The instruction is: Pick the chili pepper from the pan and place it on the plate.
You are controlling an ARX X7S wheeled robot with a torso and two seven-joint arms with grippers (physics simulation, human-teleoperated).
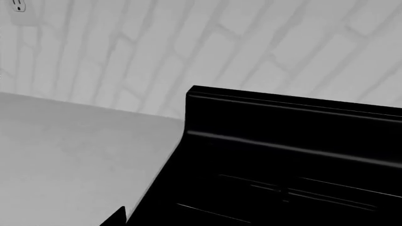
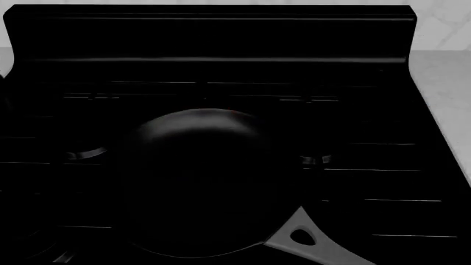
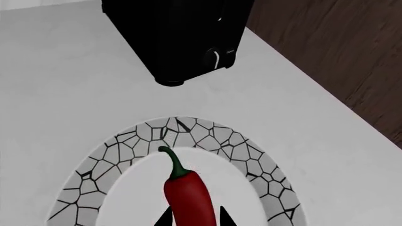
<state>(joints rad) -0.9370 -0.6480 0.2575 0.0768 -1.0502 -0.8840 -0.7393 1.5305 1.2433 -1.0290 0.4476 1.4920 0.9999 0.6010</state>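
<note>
Nearest the right wrist camera, the right claw (image 3: 193, 220), seen only as two dark tips flanking the base of the chili pepper (image 3: 188, 195) and seemingly clamped on it, though the contact itself lies at the frame edge. Pepper hanging stem-forward over the plain white centre of the plate (image 3: 207, 136); whether touching the plate or just above it cannot be told. Beyond the plate, bare grey desk (image 3: 75, 70), then a black boxy appliance (image 3: 179, 37) with a small knob, well apart from the plate rim. Step in hand, by judgement: the release. Best done by lowering gently until the pepper rests on the white centre, then parting the tips slowly and lifting straight away, so that the curved glossy pepper does not roll toward the mosaic rim. In the head view, the pan (image 2: 198, 182) sitting on the black stove (image 2: 220, 38), grey handle toward the camera, interior too dark to make out anything inside. Left claw (image 1: 116, 217) barely visible as a dark sliver in its own wrist view; apart or together cannot be told.
</note>
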